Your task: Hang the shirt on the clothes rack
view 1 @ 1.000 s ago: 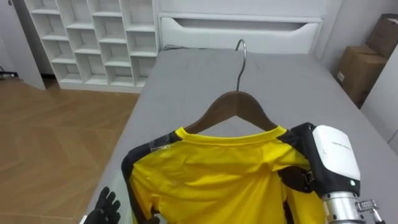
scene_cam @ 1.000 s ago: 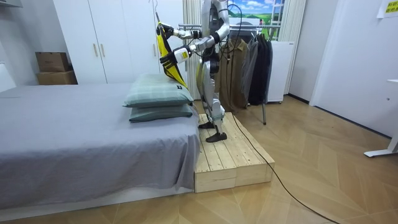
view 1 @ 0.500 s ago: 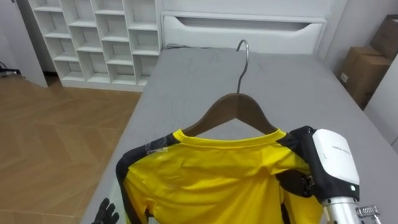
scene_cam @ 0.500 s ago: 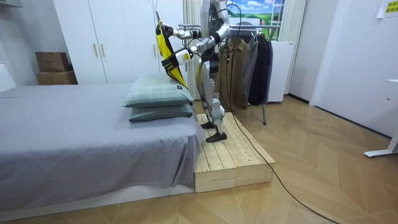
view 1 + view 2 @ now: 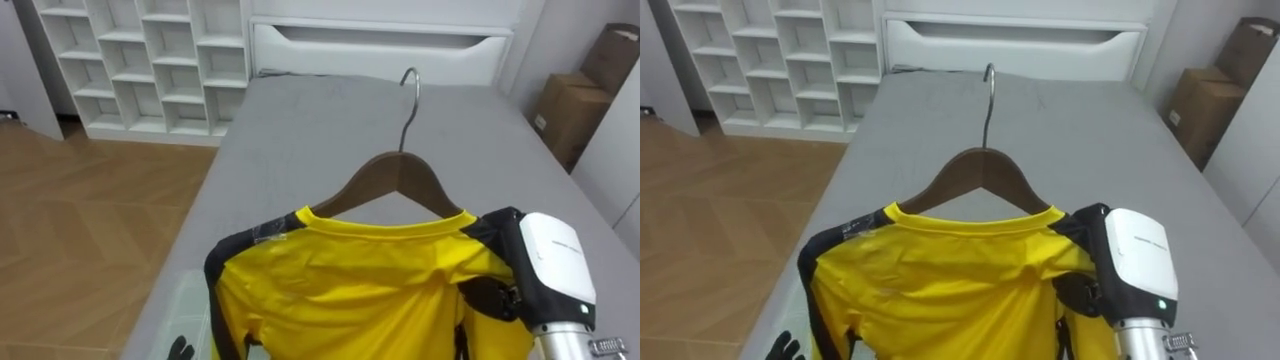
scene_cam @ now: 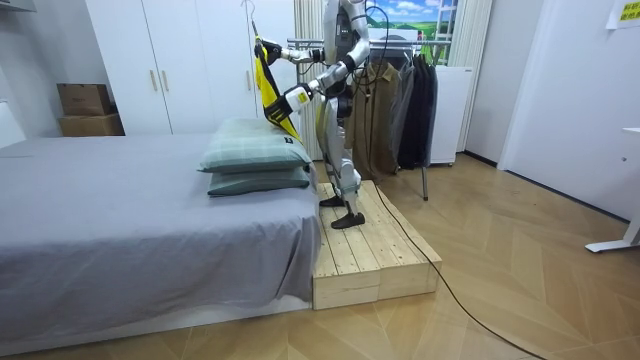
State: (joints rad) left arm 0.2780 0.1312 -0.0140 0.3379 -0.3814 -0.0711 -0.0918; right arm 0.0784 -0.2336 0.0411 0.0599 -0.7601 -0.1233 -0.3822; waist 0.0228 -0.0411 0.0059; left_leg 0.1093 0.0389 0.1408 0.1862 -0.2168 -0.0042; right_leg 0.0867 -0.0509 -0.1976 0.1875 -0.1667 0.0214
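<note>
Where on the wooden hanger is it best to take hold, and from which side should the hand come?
Grip the bare wooden neck of the hanger, just under the metal hook, coming from above. The yellow shirt covers both sloping arms, so probably only this middle part is free, and the hook is left clear for hanging.

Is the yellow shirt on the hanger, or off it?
On it: the collar of the yellow shirt lies across the wooden hanger; its hook stands free.
</note>
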